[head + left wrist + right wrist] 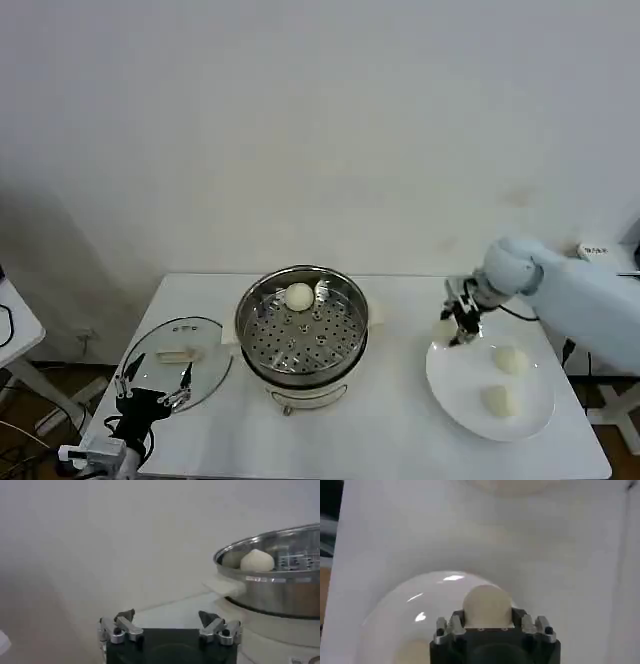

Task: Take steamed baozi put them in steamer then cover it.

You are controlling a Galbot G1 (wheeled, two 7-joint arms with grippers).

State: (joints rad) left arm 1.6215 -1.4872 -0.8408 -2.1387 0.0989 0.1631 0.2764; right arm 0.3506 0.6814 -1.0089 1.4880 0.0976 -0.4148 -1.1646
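The steamer (300, 335) stands mid-table with one steamed baozi (299, 296) on its perforated tray; the left wrist view shows the same steamer (280, 587) and baozi (257, 561). My right gripper (460, 325) is shut on another baozi (487, 604) at the far left rim of the white plate (450, 395). Two more baozi (511, 360) (499, 400) lie on that plate. The cover (205, 375), a glass lid with a cream handle (177, 354), lies flat to the left of the steamer. My left gripper (152, 385) hangs open at the lid's near edge, holding nothing.
The table's front edge runs close below the plate and the lid. A white wall stands behind the table. A side table edge (15, 325) shows at far left.
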